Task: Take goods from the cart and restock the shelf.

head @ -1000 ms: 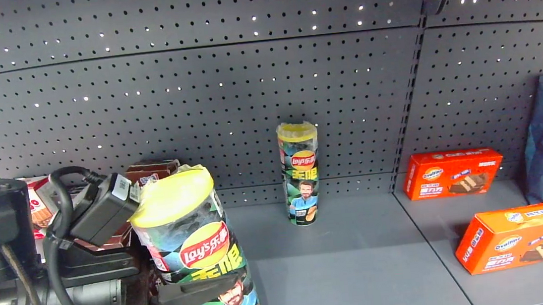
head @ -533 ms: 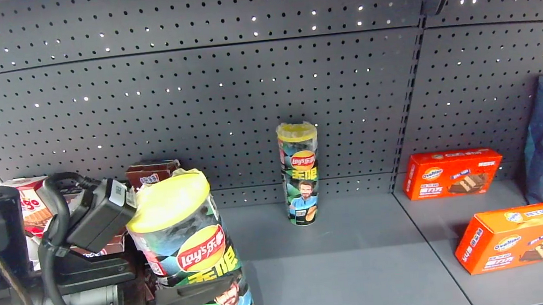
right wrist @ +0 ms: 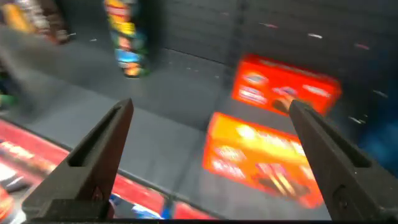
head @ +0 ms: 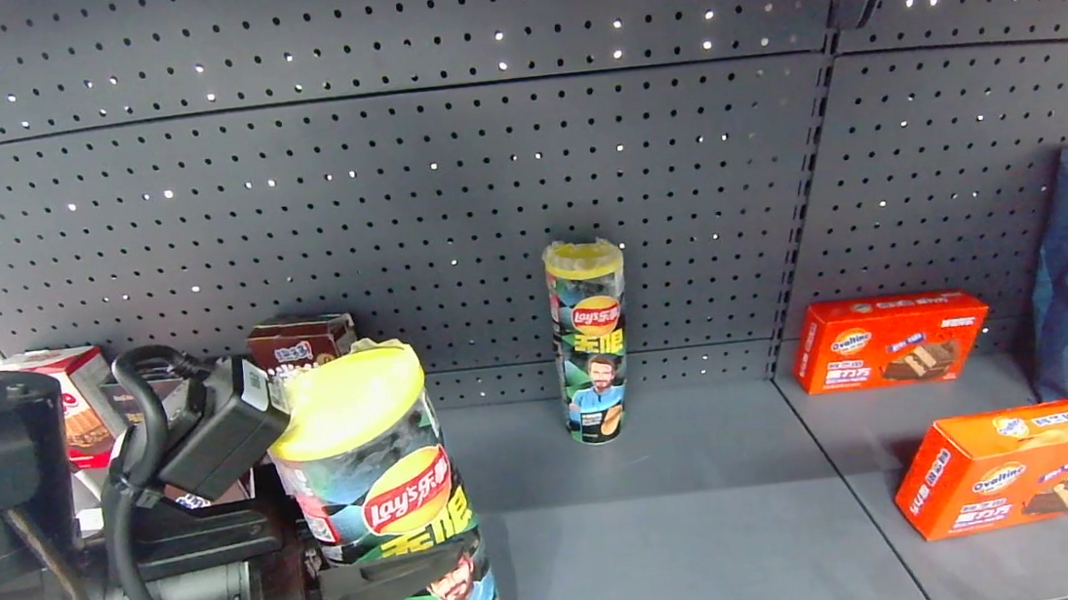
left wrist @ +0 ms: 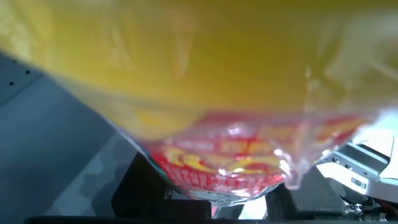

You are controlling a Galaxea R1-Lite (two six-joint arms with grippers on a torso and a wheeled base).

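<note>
Black left end effector [head: 375,582] is clamped on the tall cylindrical chip can with the yellow plastic lid [head: 386,491]. It is gripped across the printed body, well below the lid. The can is held slightly tilted over the front-left of the grey metal shelf deck [head: 693,530]. Its base is cut off at the frame edge, so contact with the deck cannot be confirmed.

Risks:
- If the can is released while tilted or short of the deck, it is likely to topple and roll toward the front edge.
- With the grip this low, the tall top can swing. The glossy film over the lid looks loose, so slip is possible.
- The left wrist camera is blocked by the lid, so set-down cannot be checked from there.
- The dark brown carton [head: 301,340] and the red-and-white carton [head: 72,389] sit just behind the wrist. They could be shoved if the arm is pushed deeper.
- The second matching chip can [head: 591,343] stands upright near the perforated back panel [head: 388,206]. It could be clipped if the placement is crowded against it.

Right end effector [right wrist: 211,162] is empty, with its fingers spread apart, facing the two orange cardboard boxes [right wrist: 267,158]. Those boxes could be nudged by a stray sweep.
</note>
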